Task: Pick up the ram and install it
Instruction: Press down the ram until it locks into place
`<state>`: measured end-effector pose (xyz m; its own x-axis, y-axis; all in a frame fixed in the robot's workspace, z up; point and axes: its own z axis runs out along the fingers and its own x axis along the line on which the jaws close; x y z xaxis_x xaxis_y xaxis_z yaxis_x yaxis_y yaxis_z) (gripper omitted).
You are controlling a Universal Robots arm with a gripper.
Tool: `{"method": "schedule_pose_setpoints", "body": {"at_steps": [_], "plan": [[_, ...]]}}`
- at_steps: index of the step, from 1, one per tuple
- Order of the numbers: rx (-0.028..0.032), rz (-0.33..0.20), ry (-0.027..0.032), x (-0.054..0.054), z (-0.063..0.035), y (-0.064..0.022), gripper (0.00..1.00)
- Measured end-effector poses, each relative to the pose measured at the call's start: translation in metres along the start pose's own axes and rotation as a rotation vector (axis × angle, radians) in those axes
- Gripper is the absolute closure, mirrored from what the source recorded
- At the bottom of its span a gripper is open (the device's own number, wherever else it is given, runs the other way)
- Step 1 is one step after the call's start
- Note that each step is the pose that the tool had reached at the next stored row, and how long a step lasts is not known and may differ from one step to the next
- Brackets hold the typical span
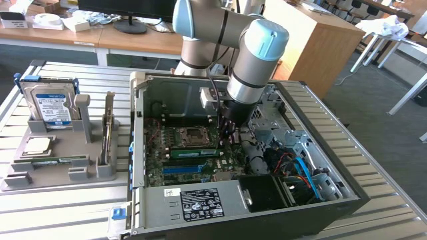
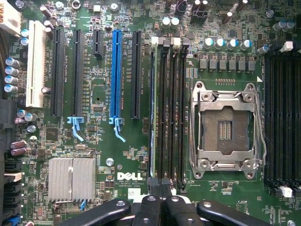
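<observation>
The ram is a thin green stick standing on edge in a memory slot of the motherboard, inside the open computer case. In the wrist view the ram shows edge-on in the slot nearest the blue expansion slot. My gripper reaches down into the case at the end of that stick, beside the processor socket. Its black fingers are shut together, and the gripper hangs over the end of the memory slots. I cannot tell whether the tips touch the ram.
The case walls and a bundle of cables hem in the motherboard. The empty processor socket lies beside the memory slots. A grey fixture on the exterior view's left holds a hard drive and a square silver chip.
</observation>
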<state>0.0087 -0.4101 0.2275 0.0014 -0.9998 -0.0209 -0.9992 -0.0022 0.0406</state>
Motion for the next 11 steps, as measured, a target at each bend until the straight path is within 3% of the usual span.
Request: {"method": "schedule_pose_setpoints", "body": {"at_steps": [11], "plan": [[0.0, 0.0, 0.0001, 0.0001, 0.002, -0.0001, 0.9]]}}
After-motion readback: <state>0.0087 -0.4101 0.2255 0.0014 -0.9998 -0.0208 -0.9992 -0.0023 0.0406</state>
